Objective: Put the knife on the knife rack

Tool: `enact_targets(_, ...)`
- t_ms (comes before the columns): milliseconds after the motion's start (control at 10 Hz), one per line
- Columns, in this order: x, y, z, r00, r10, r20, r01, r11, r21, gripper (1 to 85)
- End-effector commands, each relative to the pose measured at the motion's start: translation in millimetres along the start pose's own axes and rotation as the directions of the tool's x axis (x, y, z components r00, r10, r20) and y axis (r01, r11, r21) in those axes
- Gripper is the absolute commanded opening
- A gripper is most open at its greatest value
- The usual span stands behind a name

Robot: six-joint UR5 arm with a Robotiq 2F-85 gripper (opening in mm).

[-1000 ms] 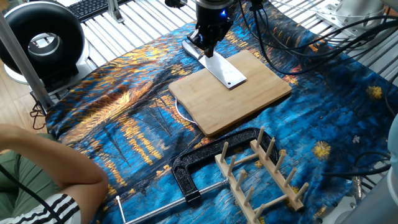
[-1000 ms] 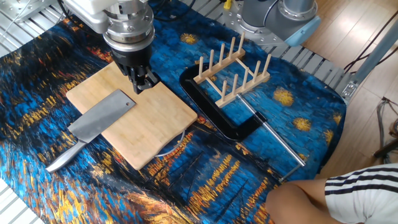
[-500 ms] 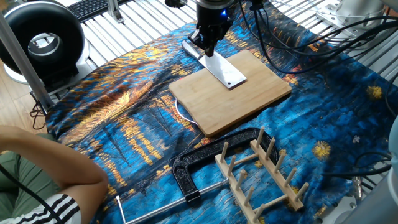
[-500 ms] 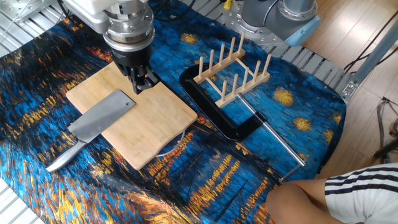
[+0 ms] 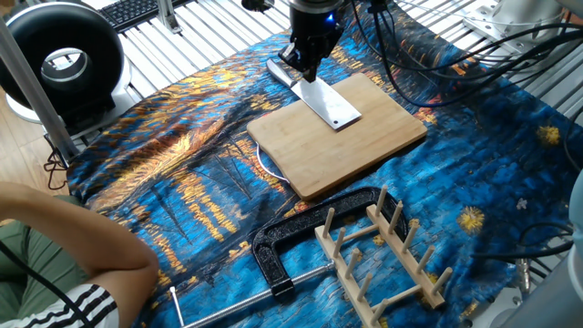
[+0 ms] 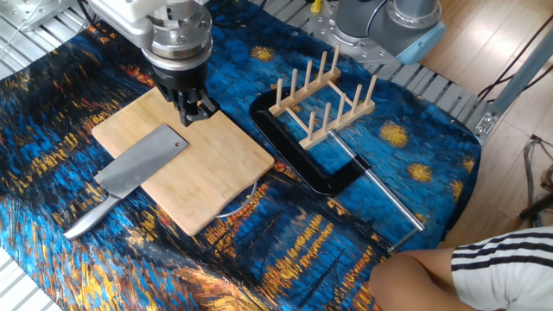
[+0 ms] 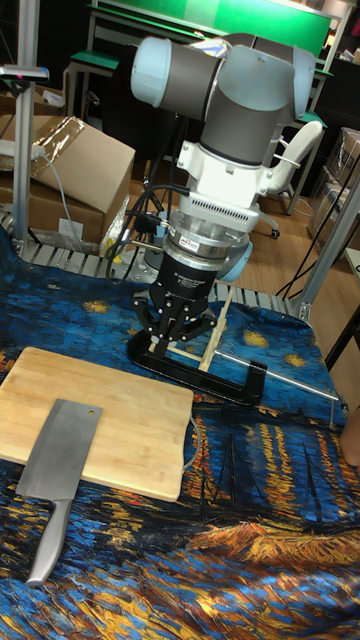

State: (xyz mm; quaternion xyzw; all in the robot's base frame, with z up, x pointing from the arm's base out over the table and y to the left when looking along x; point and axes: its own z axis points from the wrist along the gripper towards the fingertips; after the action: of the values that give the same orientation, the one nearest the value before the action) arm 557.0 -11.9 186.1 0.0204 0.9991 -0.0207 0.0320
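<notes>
Knife (image 6: 138, 164): a cleaver with a broad silver blade lying flat on the bamboo cutting board (image 6: 207, 173); its grey handle (image 7: 46, 542) overhangs the board's edge onto the blue and gold patterned cloth (image 6: 285, 259). A small hole marks one blade corner. Gripper (image 6: 192, 111): suspended above the board's far corner, beside the blade tip and apart from it, fingers pointing down and holding nothing; the jaws appear nearly together, though the gap is hard to judge from these angles. Knife rack (image 6: 324, 99): light-wood, with two rows of upright pegs, standing on the cloth well apart from the knife. Black C-clamp (image 6: 302, 155): lying flat between board and rack, its frame just beside the rack's base. A person's forearm (image 5: 82, 241) rests at the cloth's edge.
</notes>
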Motion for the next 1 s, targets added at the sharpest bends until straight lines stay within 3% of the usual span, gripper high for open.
enact_targets(0,-6.4,-2.6,-1.2,1.000,-0.012,0.024,0.012,1.000,0.008,8.3)
enact_targets(100,-2.0,-15.9,-1.6,0.995,-0.101,0.002,0.101,0.993,0.059,24.7)
enact_targets(200,-2.9,-10.3,-1.4,0.993,-0.121,0.006,0.121,0.992,0.038,27.7)
enact_targets(300,-14.8,-10.8,11.1,0.989,-0.147,0.017,0.146,0.989,0.030,31.7)
enact_targets(600,-53.8,-23.9,74.1,0.980,-0.195,0.041,0.194,0.980,0.030,32.7)
enact_targets(800,-60.9,-30.8,97.7,0.977,-0.208,0.046,0.206,0.978,0.035,32.7)
enact_targets(900,-60.1,-40.0,98.2,0.974,-0.222,0.037,0.219,0.973,0.067,33.3)
